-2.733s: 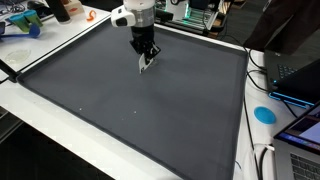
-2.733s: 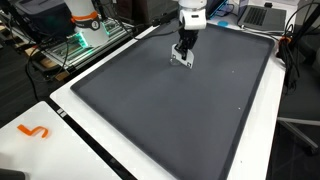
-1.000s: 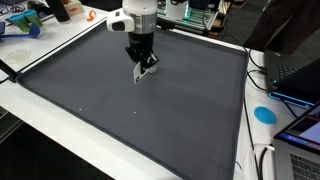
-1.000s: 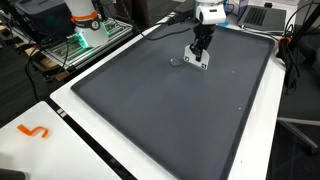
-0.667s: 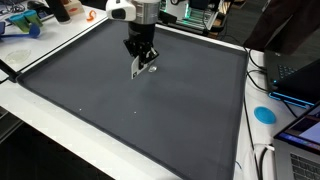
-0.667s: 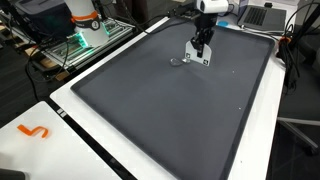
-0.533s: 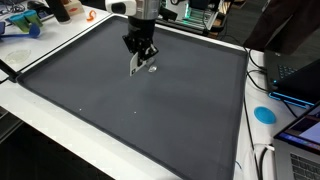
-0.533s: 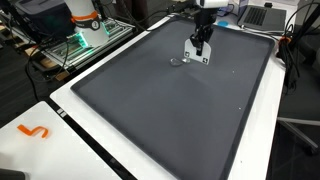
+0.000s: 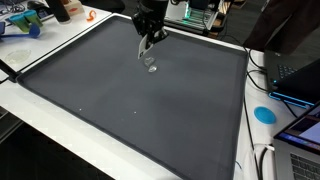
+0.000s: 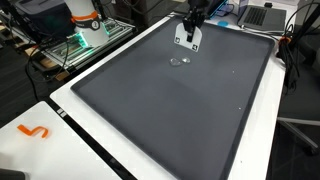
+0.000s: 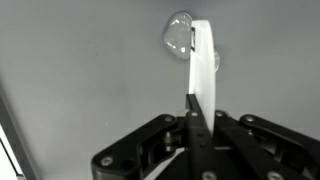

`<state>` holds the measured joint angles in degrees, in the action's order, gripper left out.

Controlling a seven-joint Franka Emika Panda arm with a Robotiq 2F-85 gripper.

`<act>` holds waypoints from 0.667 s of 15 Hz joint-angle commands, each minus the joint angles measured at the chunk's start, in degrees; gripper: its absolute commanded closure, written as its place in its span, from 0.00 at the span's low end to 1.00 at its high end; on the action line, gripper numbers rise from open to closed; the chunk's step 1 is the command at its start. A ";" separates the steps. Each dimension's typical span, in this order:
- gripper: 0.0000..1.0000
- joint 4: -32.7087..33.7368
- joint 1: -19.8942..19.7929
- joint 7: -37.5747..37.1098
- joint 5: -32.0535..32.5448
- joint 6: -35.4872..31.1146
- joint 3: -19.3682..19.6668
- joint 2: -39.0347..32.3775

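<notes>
Robotics lab: a dark mat (image 10: 170,110) covers a white workbench (image 10: 60,140), ringed by laptops (image 10: 262,14), cables (image 9: 258,62) and a second robot's base (image 10: 84,18).

Even, bright indoor light; soft shadows; the wrist view looks slightly blurred, perhaps overexposed.

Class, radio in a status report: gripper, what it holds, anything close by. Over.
Gripper hangs over dark mat, jaws shut on white strip. Below it, two small clear objects lie on the mat, apart from strip.
</notes>
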<state>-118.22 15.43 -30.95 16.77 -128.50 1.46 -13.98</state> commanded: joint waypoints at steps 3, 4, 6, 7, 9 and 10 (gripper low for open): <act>0.99 -0.42 1.03 -4.93 3.24 9.22 -4.19 2.80; 0.99 -0.07 1.32 -5.97 3.96 10.31 -4.96 2.67; 0.99 0.88 2.29 -8.88 6.30 12.39 -6.32 2.02; 0.99 1.33 2.79 -10.17 7.61 13.13 -6.90 1.67; 0.99 2.30 3.65 -12.04 9.77 14.77 -8.05 0.88; 0.99 2.77 4.03 -12.93 10.94 15.13 -8.45 0.39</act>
<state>-116.98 18.30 -40.57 23.99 -116.04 -5.87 -12.30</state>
